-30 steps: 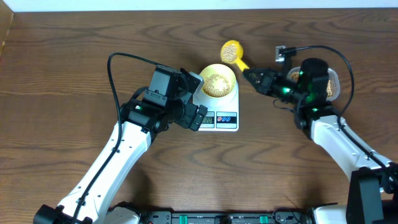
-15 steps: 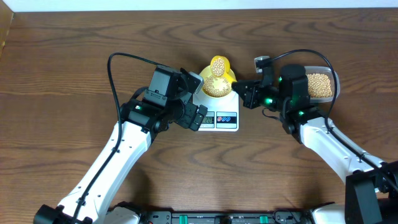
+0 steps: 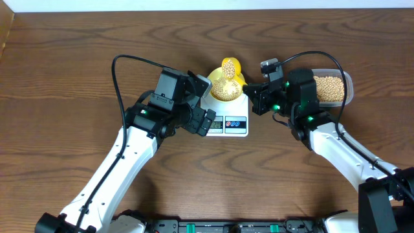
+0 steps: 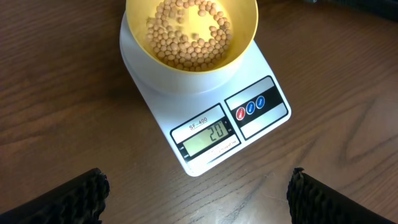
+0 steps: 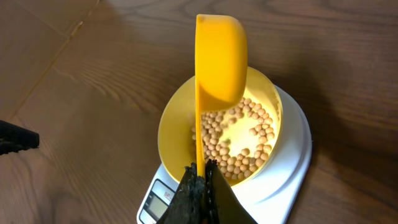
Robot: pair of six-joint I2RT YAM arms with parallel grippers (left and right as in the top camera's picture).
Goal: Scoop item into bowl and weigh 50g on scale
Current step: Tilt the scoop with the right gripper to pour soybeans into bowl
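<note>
Overhead, scoop (image 3: 229, 66) hides part of bowl (image 3: 225, 99); right arm (image 3: 301, 96) overlaps clear tub (image 3: 335, 87).

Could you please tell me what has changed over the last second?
The right gripper, shut on the scoop, swung left, carrying its beans from behind and right of the bowl to above it. The left gripper, bowl and scale stayed put.

White arm links (image 3: 119, 165), black joints (image 3: 169, 90) and looping cables (image 3: 116, 71) (small green lights (image 3: 309, 118), perhaps LEDs)
</note>
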